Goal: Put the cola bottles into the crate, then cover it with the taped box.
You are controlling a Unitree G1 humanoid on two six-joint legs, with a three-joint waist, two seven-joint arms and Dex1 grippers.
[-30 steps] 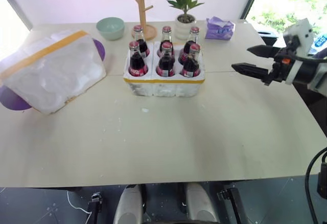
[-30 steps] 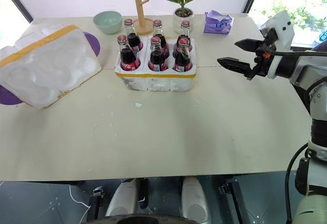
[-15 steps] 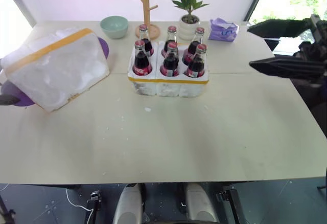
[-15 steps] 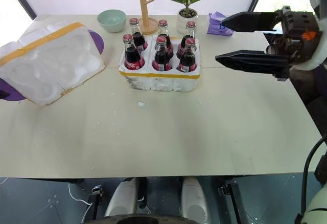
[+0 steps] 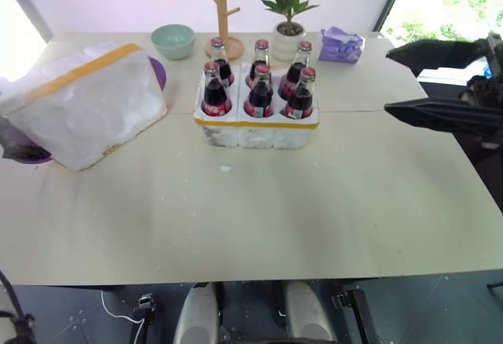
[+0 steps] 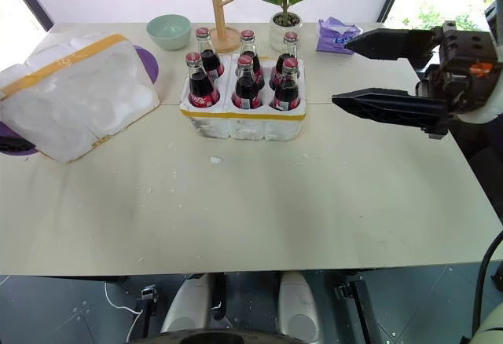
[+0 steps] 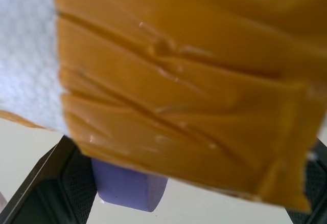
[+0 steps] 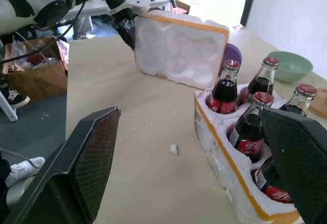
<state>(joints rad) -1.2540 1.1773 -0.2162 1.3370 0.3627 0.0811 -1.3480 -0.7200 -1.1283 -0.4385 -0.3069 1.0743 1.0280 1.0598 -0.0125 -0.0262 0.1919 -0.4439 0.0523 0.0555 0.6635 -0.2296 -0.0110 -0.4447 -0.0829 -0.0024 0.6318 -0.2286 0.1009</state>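
Note:
Six cola bottles (image 5: 255, 93) with red caps stand upright in the holes of the crate (image 5: 255, 133), a low white foam block with a thin yellow band, at the table's middle back. The taped box (image 5: 86, 107) lies tilted at the left, its hollow side facing the crate. My left gripper (image 8: 126, 30) is at the box's far left end. In the left wrist view its open fingers (image 7: 61, 183) straddle the orange-taped edge (image 7: 179, 81). My right gripper (image 6: 339, 71) hangs open and empty above the table, right of the crate, pointing left.
A purple plate (image 5: 28, 154) lies under the taped box. Along the back edge stand a green bowl (image 5: 173, 40), a wooden peg stand (image 5: 220, 14), a potted plant (image 5: 288, 14) and a purple tissue pack (image 5: 339, 45). Foam crumbs (image 5: 226, 168) dot the table's front half.
My left gripper has come in at the taped box's left end. My right gripper has drawn back from the crate and risen. Box, crate and bottles have not moved.

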